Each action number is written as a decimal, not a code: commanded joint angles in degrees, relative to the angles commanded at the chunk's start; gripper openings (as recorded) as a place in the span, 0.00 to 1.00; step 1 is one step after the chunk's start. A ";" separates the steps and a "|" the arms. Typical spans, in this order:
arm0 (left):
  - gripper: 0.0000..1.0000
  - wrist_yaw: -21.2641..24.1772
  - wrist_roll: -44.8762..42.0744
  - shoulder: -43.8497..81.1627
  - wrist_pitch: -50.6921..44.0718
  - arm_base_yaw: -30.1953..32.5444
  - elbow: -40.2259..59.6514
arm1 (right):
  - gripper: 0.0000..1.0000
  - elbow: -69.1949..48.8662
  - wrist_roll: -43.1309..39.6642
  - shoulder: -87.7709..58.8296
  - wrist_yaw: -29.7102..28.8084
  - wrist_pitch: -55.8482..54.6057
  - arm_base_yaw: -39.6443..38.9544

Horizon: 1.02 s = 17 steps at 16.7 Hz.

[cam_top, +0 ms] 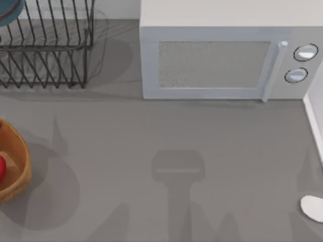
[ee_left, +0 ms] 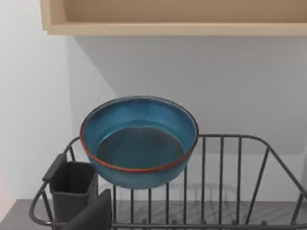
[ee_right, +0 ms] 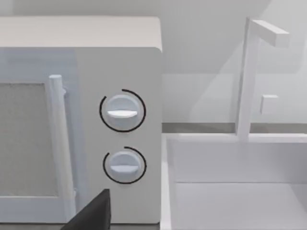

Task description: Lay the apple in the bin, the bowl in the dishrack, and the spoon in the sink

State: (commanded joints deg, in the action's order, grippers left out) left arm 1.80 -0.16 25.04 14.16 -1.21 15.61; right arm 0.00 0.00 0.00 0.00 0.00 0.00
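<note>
Grey tabletop (cam_top: 166, 141) spreads across the top view, with the dishrack (cam_top: 45, 50) at the far left corner and the bowl (cam_top: 10, 12) sitting at its upper left edge. On the left edge sits the bin (cam_top: 17, 169), the apple (cam_top: 1, 167) inside it. A white microwave (cam_top: 222, 55) stands at the back, and the spoon (cam_top: 313, 207) lies at the right edge.

From the left wrist view, the bowl (ee_left: 139, 141) rests tilted in the dishrack (ee_left: 230, 182), beside a dark cutlery holder (ee_left: 72, 184); a wooden shelf (ee_left: 172, 17) hangs above.

From the right wrist view, the microwave (ee_right: 81, 120) stands just beside the sink (ee_right: 235, 182) with its faucet (ee_right: 252, 72).

Whether either gripper's fingers are open or closed, I cannot tell.
</note>
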 joint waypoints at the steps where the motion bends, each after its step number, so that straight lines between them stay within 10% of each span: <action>1: 1.00 -0.31 0.03 -5.13 -2.43 0.20 -2.63 | 1.00 0.00 0.00 0.00 0.00 0.00 0.00; 17: 1.00 -1.80 0.16 -25.04 -14.16 1.21 -15.61 | 1.00 -3.04 -3.82 -3.77 -0.08 3.68 0.54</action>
State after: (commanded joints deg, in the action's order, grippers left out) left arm 0.00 0.00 0.00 0.00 0.00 0.00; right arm -3.04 -3.82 -3.77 -0.08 3.68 0.54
